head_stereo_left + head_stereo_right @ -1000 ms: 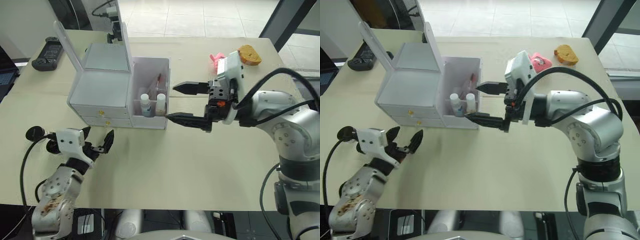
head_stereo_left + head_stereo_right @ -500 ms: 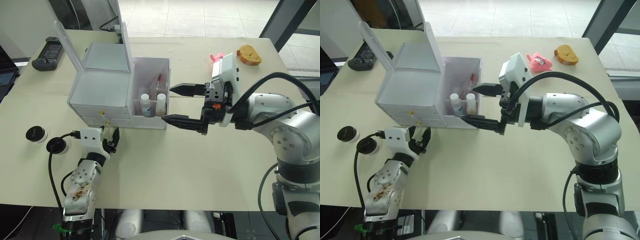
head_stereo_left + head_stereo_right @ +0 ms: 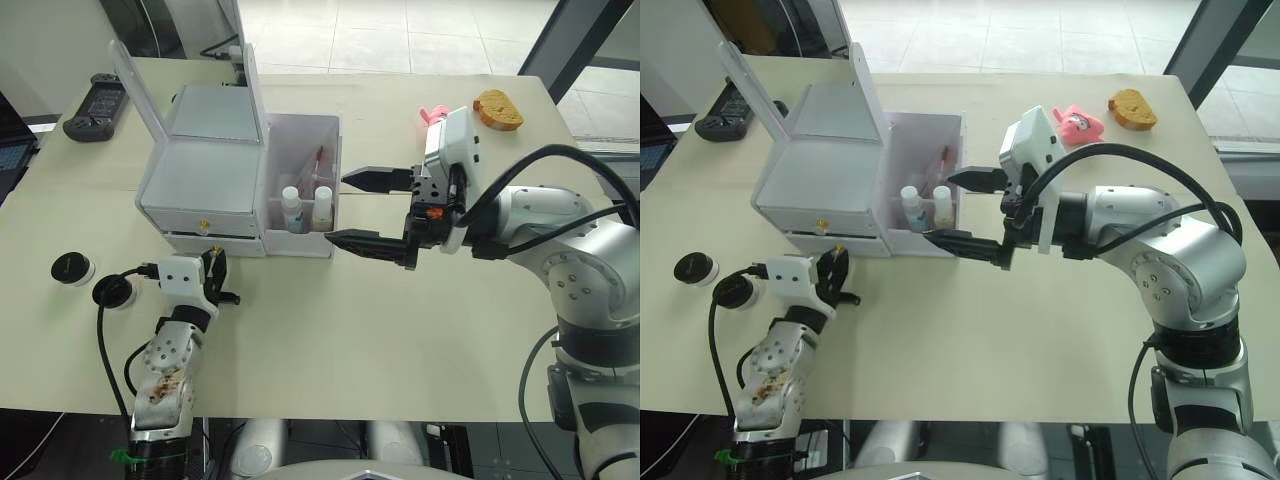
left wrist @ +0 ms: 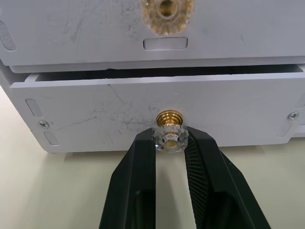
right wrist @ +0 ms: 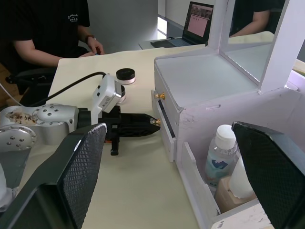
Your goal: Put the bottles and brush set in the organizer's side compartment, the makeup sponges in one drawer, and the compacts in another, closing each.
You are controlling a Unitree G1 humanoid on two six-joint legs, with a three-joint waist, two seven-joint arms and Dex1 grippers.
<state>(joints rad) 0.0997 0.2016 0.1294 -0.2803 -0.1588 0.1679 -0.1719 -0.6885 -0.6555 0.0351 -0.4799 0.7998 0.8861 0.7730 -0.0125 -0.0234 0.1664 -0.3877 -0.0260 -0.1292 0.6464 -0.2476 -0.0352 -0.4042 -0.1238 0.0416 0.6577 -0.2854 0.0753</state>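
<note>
Left wrist view | left fingers [image 4: 169, 157] pinch lower drawer's [image 4: 95, 114] gold-clear knob [image 4: 169, 131]; drawer ajar | right fingers [image 3: 360, 210] spread wide

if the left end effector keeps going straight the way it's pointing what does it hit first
The lower drawer's front panel; the left end effector already grips that drawer's gold knob, so the panel lies directly ahead.
</note>
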